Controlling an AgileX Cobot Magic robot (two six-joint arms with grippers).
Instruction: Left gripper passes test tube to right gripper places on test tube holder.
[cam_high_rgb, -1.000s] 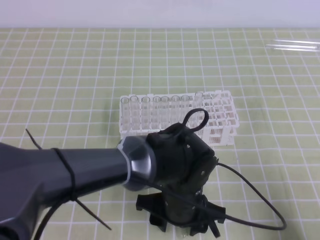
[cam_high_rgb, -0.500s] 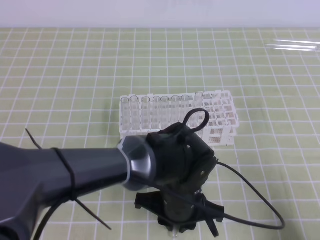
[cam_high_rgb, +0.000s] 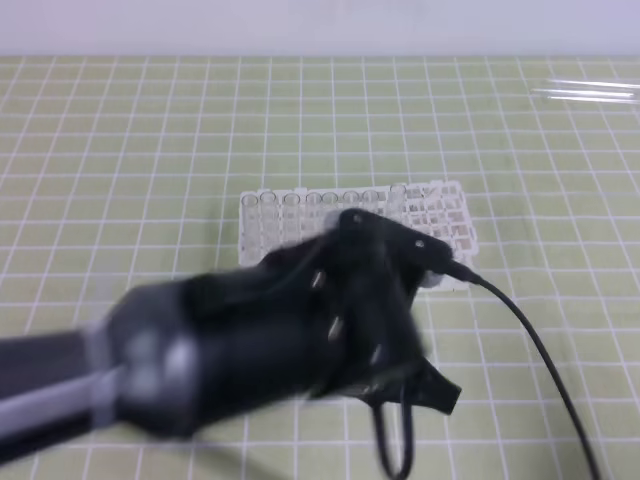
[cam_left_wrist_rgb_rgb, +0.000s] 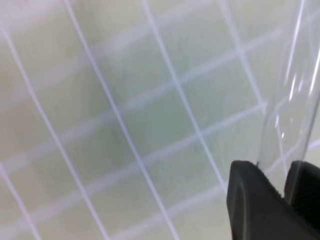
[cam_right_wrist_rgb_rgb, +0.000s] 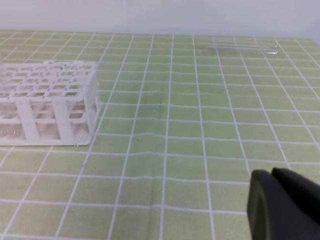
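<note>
Beyond the left gripper (cam_high_rgb: 395, 385), on its far side, the test tube holder (cam_high_rgb: 440, 225) stands close, its near edge partly hidden behind the blurred black arm in the high view. To the right of that gripper the green checked cloth (cam_high_rgb: 560, 260) lies open out to the frame edge, crossed only by a black cable (cam_high_rgb: 530, 340). Far off toward the back right corner, spare tubes (cam_high_rgb: 590, 93) lie flat on the cloth, well apart from the holder.

In the left wrist view the left gripper (cam_left_wrist_rgb_rgb: 287, 182) has its two black fingers (cam_left_wrist_rgb_rgb: 250, 205) drawn together on the test tube (cam_left_wrist_rgb_rgb: 292, 105), which rises clear and nearly upright from between them, leaning slightly right. The tube is pinched at its lower part; its upper end runs out of frame.

In the right wrist view the right gripper (cam_right_wrist_rgb_rgb: 272, 185) shows at the lower right with its fingers pressed together and nothing between them. The holder (cam_right_wrist_rgb_rgb: 50, 100) stands well to its left, and the spare tubes (cam_right_wrist_rgb_rgb: 240, 48) lie far ahead of it.

The surface is a pale green cloth with a white grid, flat throughout. A plain pale wall (cam_right_wrist_rgb_rgb: 160, 15) bounds its far edge.
</note>
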